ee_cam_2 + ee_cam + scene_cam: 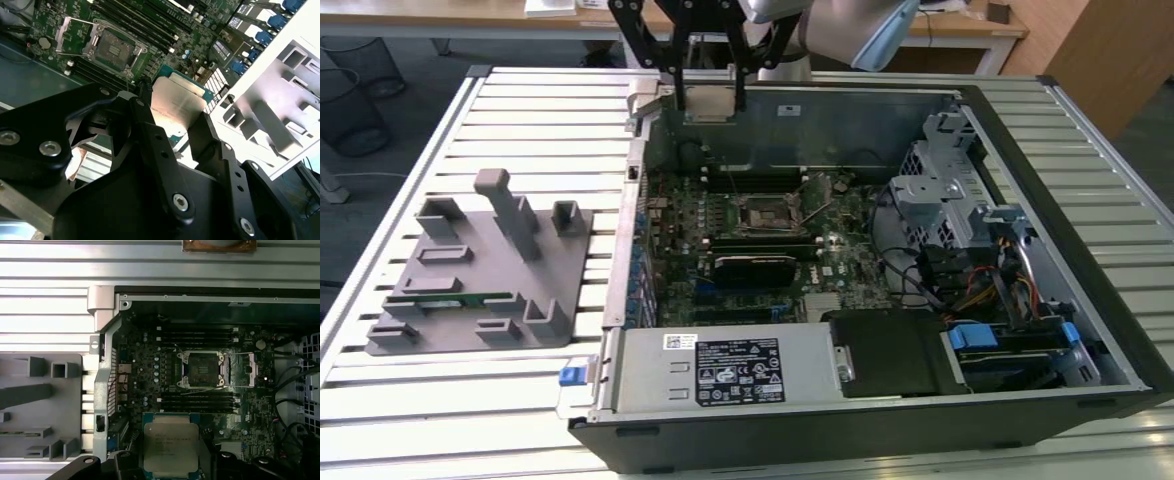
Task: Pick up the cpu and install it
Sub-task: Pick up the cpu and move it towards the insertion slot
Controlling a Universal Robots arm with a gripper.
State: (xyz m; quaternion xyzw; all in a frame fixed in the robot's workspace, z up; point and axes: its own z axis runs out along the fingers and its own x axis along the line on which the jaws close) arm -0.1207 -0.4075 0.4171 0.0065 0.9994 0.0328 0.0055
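My gripper (707, 100) hangs above the far edge of the open computer case (640, 200), shut on the cpu (708, 103). The cpu is a small square chip with a silvery metal top; in both wrist views it sits flat between the black fingers (177, 107) (170, 447). The black motherboard socket (765, 212) lies below and nearer the exterior camera, its metal frame swung open and its bed bare (202, 369) (114, 47). The cpu is well above the board and touches nothing else.
A grey plastic fixture (480, 270) with a green memory stick (447, 297) stands on the slatted table at the exterior view's left. Inside the case are memory slots (197, 335), a drive cage (954, 190), cables and a power supply (720, 370).
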